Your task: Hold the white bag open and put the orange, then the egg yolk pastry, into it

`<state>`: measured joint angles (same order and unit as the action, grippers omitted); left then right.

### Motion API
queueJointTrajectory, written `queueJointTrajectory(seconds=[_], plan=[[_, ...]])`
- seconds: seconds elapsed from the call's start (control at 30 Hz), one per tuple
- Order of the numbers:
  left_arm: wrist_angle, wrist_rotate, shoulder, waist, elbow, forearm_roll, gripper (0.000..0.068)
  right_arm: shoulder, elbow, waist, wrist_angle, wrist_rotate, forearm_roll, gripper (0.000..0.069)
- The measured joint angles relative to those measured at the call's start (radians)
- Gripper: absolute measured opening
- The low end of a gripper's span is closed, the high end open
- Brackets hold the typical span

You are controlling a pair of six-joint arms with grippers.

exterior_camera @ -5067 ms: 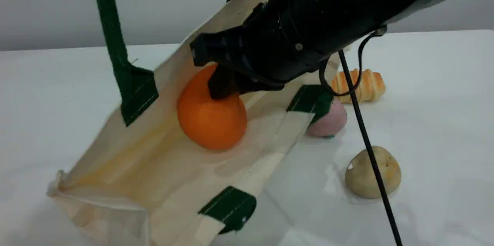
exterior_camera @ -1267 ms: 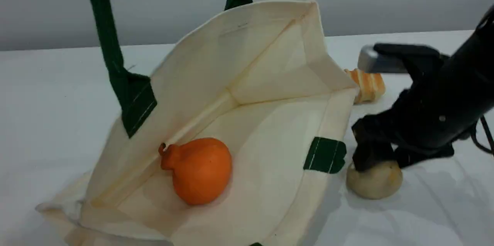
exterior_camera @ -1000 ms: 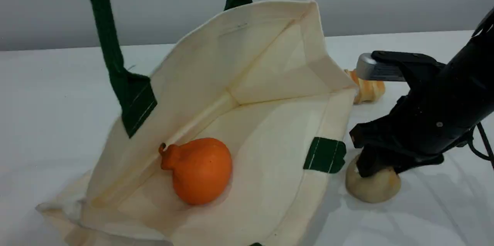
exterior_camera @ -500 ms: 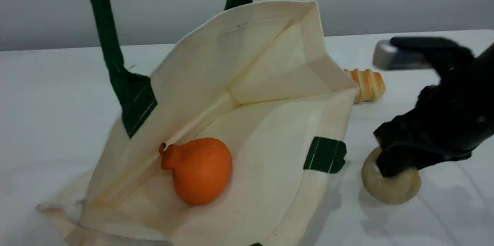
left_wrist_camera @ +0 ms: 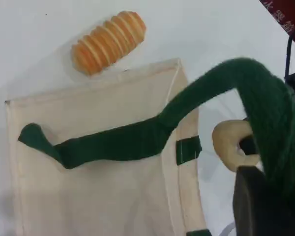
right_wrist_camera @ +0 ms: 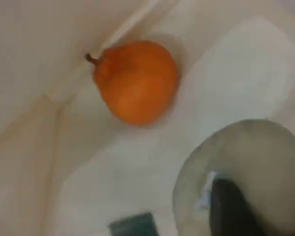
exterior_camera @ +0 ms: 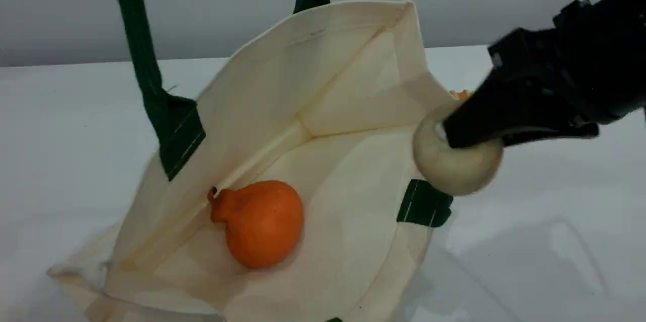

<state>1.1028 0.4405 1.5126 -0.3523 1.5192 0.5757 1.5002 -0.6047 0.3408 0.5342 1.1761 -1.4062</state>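
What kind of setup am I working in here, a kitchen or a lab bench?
Likely a lab or test bench, not a kitchen: a bare white table, a plain grey wall, and only a white bag and a few food props such as the orange.

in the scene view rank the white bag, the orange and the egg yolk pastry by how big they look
1. White bag, by far the largest.
2. Orange.
3. Egg yolk pastry, slightly smaller, but it is lifted and partly hidden by the right gripper, so this is unsure.

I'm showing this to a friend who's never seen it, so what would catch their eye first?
Probably the bright orange lying inside the open white bag. Next, the right gripper carrying the pale pastry in the air over the bag's right rim. The dark green strap is pulled up at left.
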Motion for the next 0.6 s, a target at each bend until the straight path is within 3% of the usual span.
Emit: queueJointTrajectory(seconds=[0.13,0.27,0.4,0.6], plan=[[-0.001,0.0,0.0,0.0,0.0,0.0,0.0067,0.004,-0.001,0.067,0.012,0.122,-0.153,0.0221],[-0.001,0.0,0.0,0.0,0.0,0.0,0.0067,0.037,-0.002,0.148,-0.066,0.259,-0.305,0.0221],[-0.001,0.0,0.0,0.0,0.0,0.0,0.0067,0.094,-0.029,0.187,-0.089,0.337,-0.342,0.0221],[-0.001,0.0,0.0,0.0,0.0,0.0,0.0067,0.193,-0.123,0.191,-0.044,0.337,-0.34,0.0218]])
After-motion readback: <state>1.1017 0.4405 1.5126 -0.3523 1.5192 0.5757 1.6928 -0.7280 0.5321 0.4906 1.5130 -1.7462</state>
